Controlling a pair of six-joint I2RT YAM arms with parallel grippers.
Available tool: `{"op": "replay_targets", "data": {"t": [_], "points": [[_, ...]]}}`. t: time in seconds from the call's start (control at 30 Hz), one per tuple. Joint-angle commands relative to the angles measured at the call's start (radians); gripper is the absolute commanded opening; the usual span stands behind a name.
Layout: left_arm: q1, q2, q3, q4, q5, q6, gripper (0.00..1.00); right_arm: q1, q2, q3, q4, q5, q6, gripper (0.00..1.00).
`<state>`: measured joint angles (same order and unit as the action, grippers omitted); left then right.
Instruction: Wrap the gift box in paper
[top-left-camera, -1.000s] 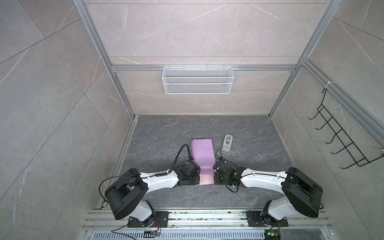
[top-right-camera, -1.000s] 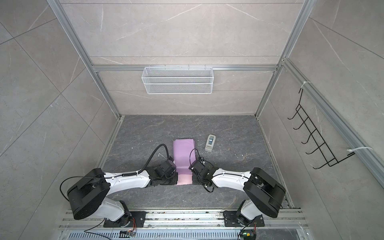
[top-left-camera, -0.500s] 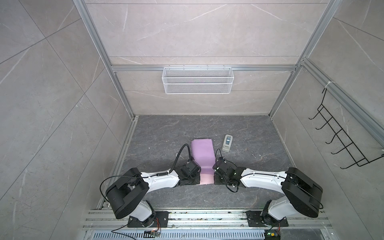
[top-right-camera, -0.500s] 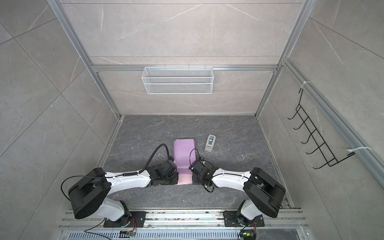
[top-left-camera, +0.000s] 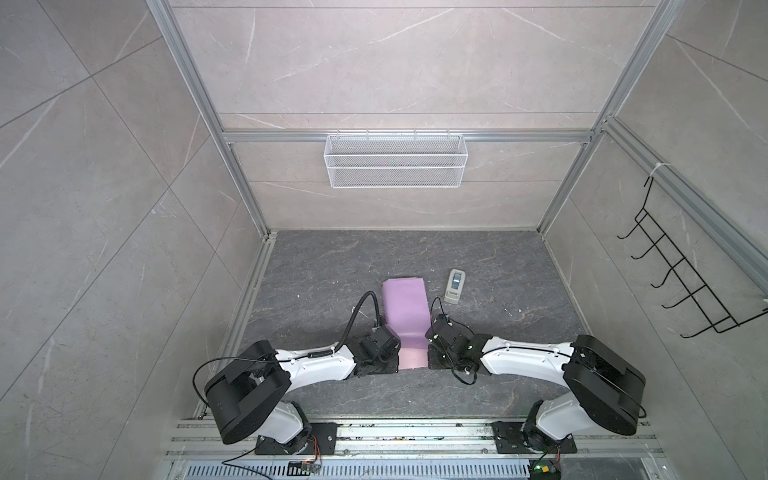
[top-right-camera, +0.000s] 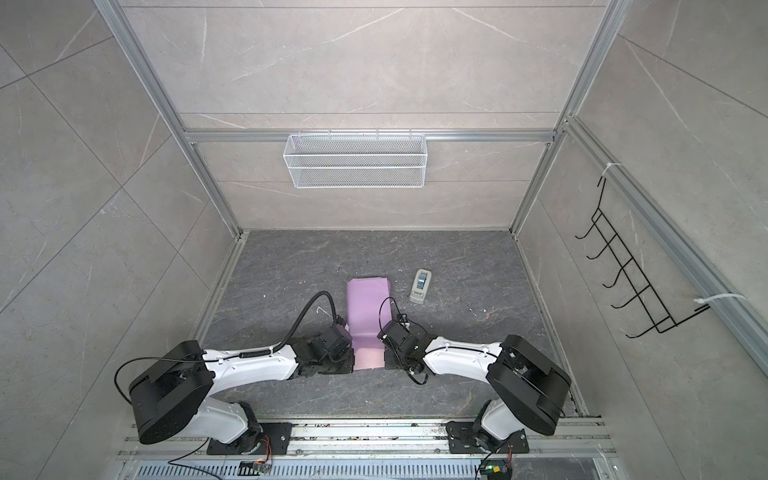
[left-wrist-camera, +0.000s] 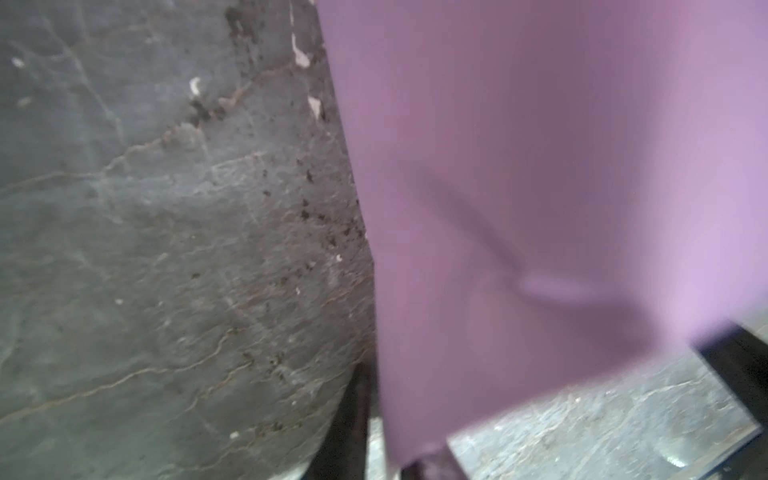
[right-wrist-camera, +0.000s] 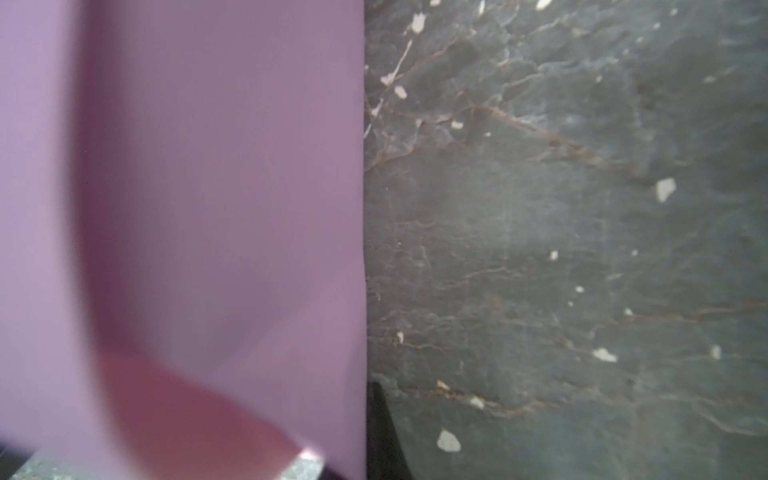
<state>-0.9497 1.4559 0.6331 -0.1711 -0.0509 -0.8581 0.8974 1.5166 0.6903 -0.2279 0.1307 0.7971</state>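
Near the front middle of the bench (top-left-camera: 519, 266) the paper (top-left-camera: 405, 309) lies as a long strip running away from the arms. Its far part shows the lilac face and rises in a blocky shape, and its near end is low with the pale pink face up. The gift box itself is hidden in every view. At the left edge of the pink end sits the left tool (top-left-camera: 395, 365) and at the right edge the right tool (top-left-camera: 429, 359), both low over the bench. The right tool is closed; in the right wrist view its dark finger (right-wrist-camera: 382, 436) is just beside the straight paper edge, and I cannot tell if the sheet is pinched. How far the left tool is open I cannot tell, because its wrist view is blurred and mostly filled with lilac paper. Right of the paper, apart from it, lies a small grey-white device (top-left-camera: 454, 286). A white wire basket (top-left-camera: 395, 160) hangs on the back wall.
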Motion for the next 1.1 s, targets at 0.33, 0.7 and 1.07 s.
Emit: {"op": "replay_targets", "data": {"t": [0.33,0.7,1.07], "points": [[-0.006,0.014,0.001,-0.062,-0.028,-0.001,0.06,0.003,0.010,0.009,-0.030,0.018,-0.001,0.04],[-0.006,-0.145,0.011,-0.170,-0.131,0.085,0.66,0.003,-0.067,-0.037,0.000,-0.026,-0.023,0.31],[-0.004,-0.275,0.134,-0.121,-0.359,0.603,0.96,-0.006,-0.260,-0.025,-0.121,-0.014,-0.100,0.46]]}}
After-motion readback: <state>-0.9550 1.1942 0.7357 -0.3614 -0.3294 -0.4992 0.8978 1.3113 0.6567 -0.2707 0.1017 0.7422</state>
